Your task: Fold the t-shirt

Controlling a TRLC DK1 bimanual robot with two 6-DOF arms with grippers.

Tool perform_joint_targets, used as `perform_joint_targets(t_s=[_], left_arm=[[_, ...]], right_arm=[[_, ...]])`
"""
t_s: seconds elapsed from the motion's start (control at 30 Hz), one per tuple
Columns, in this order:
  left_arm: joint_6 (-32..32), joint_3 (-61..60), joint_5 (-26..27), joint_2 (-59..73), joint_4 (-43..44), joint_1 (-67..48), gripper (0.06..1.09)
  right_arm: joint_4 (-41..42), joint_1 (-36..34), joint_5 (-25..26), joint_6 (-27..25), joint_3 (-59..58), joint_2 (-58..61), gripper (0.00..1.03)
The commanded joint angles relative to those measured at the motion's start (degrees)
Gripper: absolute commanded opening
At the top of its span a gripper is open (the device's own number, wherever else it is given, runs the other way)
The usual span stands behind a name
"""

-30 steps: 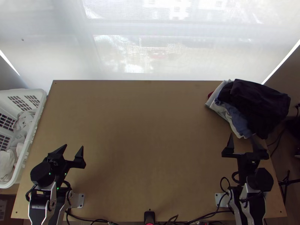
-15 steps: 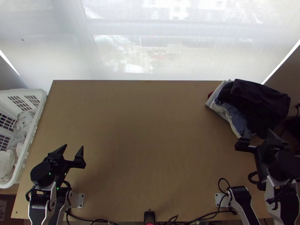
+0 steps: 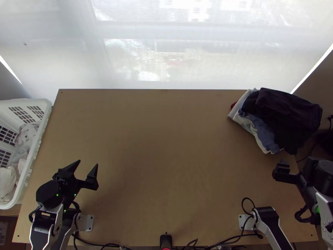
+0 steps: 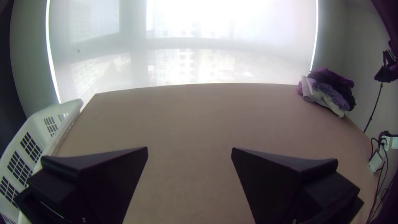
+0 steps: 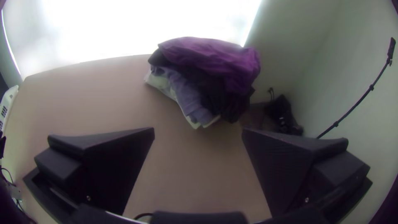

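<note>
At the lower left, my left gripper (image 3: 88, 163) is open over the wooden table (image 3: 166, 141); in the left wrist view the left gripper (image 4: 189, 149) has bare table between its fingers. My right gripper (image 3: 298, 162) is at the table's right edge, on the near side of a clothes pile (image 3: 283, 118). In the right wrist view the right gripper (image 5: 198, 129) stands open, holding nothing. The pile (image 5: 207, 74) lies stacked in layers at the far right corner, dark on top with blue and white cloth beneath. Which piece is the t-shirt, I cannot tell.
A white basket (image 3: 45, 125) stands against the table's left side with light crumpled cloth (image 3: 26, 139) in it. Cables (image 3: 233, 239) run along the near edge. Beyond the right edge is a thin dark stand (image 5: 352, 108).
My right arm has swung to the right and slightly nearer, away from the pile's near edge. The left gripper has shifted a little to the right. The pile has stayed put.
</note>
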Motion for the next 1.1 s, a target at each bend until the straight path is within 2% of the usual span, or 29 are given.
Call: perform_joint_targets(t_s=[0.0,0.07,0.13,0.27,0.5,0.67,0.73,0.77,0.9,1.07], left_arm=[[3.9,-0.2,-6.5,0.3,0.1,-0.2,1.04],[4.0,1.3,-6.3,2.7,0.3,4.3,1.04],[1.4,5.6,-6.3,11.9,0.8,6.3,1.04],[-3.7,21.6,-7.5,34.8,-1.8,9.7,1.04],[-8.8,43.8,-7.2,59.1,-2.6,26.8,1.04],[-6.5,58.5,-7.3,75.7,-12.4,36.8,1.04],[-1.2,65.2,-7.2,82.7,-18.2,40.5,1.04],[-1.2,67.7,-7.3,85.9,-19.2,42.6,1.04],[-0.4,73.9,-8.4,94.8,-17.8,49.4,1.04],[2.7,78.8,-8.4,103.6,-11.3,57.9,1.04]], right_arm=[[-5.2,-1.5,-2.4,-0.4,0.3,1.4,0.98],[-5.1,-1.4,-2.3,-1.3,-2.7,1.1,0.98],[-4.6,-1.5,-2.3,-2.4,-6.4,0.5,0.98],[-2.7,-1.1,-2.4,-3.3,-10.1,0.5,0.98],[-1.4,-0.2,-2.4,-6.8,-9.6,3.7,0.98],[-1.0,-0.5,-2.4,-6.8,-9.8,4.1,0.98],[-1.0,-0.7,-2.3,-7.0,-9.9,4.1,0.98],[-1.0,-0.8,-2.3,-7.2,-9.9,4.1,0.98],[-1.2,-1.2,-2.3,-7.4,-9.5,4.1,0.98],[-1.7,-2.0,-2.3,-7.5,-9.6,4.1,0.98]])
